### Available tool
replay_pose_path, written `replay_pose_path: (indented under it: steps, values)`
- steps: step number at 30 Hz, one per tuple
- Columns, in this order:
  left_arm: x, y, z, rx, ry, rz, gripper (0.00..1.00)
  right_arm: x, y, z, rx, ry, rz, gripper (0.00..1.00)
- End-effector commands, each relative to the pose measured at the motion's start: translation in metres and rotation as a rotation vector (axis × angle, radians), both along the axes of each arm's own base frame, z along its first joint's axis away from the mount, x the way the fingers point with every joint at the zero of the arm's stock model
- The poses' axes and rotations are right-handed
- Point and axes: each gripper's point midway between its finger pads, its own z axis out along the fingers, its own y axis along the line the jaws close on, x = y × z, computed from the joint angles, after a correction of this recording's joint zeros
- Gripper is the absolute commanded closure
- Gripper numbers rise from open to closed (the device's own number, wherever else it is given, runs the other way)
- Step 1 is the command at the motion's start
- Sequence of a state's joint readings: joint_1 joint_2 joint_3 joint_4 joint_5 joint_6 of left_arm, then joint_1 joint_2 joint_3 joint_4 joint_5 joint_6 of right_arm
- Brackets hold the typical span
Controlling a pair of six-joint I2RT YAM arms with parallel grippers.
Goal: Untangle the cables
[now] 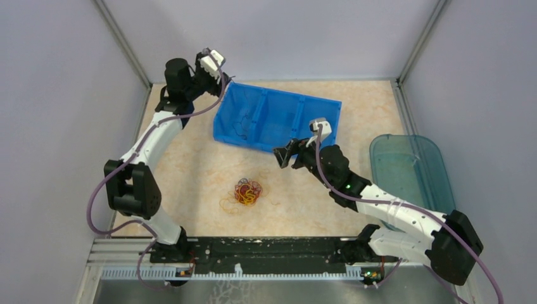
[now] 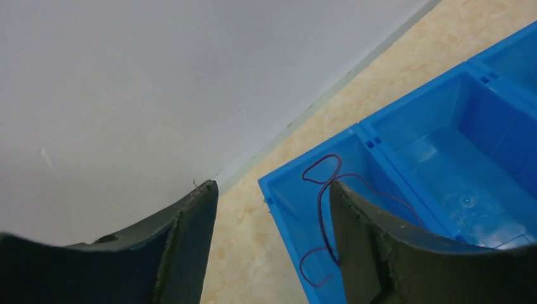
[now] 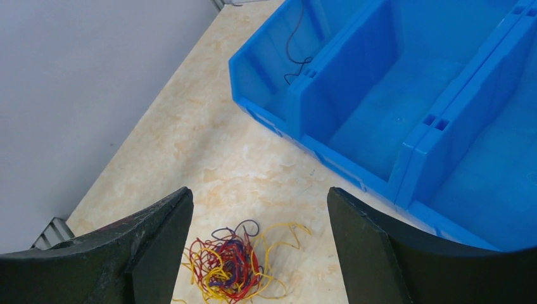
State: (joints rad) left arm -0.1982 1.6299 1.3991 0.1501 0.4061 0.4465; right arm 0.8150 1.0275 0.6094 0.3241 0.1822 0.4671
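Table (image 1: 190, 171) with cables (image 1: 246, 193), bin (image 1: 278, 120), tub (image 1: 405, 168)

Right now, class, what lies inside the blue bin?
One dark purple cable lies in the compartment nearest the left gripper; the middle one looks bare. The right arm partly covers the third.

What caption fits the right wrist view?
Open right fingers frame the cable tangle on the table; blue bin beyond holds one dark strand.

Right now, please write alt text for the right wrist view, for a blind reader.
The open right gripper looks down at a tangle of red, yellow and purple cables on the beige table. Beyond it stands a blue bin with one dark strand in its end compartment.
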Motion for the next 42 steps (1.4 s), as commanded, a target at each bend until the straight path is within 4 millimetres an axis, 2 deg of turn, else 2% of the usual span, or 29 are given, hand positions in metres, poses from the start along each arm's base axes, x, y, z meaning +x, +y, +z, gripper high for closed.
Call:
replay_pose_path:
  steps: [1,5,11,14,16,18,20,22,26,32,38,42]
  values:
    - [0.010,0.005,0.011,0.119,-0.011,0.057,0.21,-0.001,0.004,0.030,0.049,-0.055,0.027,0.22]
    - [0.002,0.013,0.024,0.146,-0.013,0.087,0.11,-0.001,0.008,0.029,0.042,-0.035,0.042,0.22]
    - [-0.027,0.018,0.013,0.198,0.100,0.057,0.06,-0.002,0.017,0.025,0.005,0.010,0.077,0.22]
    - [-0.053,0.011,0.013,0.157,0.166,-0.007,0.06,-0.006,0.026,0.022,-0.008,0.033,0.130,0.23]
    - [-0.085,0.000,0.002,0.140,0.243,-0.108,0.04,-0.014,0.034,0.019,-0.018,0.043,0.183,0.22]
    - [-0.126,-0.012,-0.015,0.132,0.322,-0.248,0.03,-0.026,0.047,0.010,-0.043,0.052,0.253,0.22]
    - [-0.169,-0.016,-0.031,0.140,0.367,-0.347,0.03,-0.040,0.065,-0.004,-0.087,0.068,0.348,0.22]
    - [-0.202,-0.013,-0.054,0.155,0.407,-0.400,0.03,-0.057,0.083,-0.021,-0.132,0.091,0.449,0.25]
    - [-0.253,-0.007,-0.089,0.172,0.488,-0.460,0.05,-0.072,0.103,-0.050,-0.180,0.176,0.509,0.31]
    - [-0.313,-0.002,-0.139,0.243,0.570,-0.615,0.12,-0.076,0.112,-0.070,-0.122,0.222,0.506,0.31]
    - [-0.342,0.005,-0.187,0.415,0.551,-0.715,0.19,-0.070,0.123,-0.097,-0.109,0.313,0.480,0.29]
    - [-0.353,0.006,-0.204,0.484,0.515,-0.786,0.25,-0.065,0.121,-0.097,-0.092,0.319,0.434,0.29]
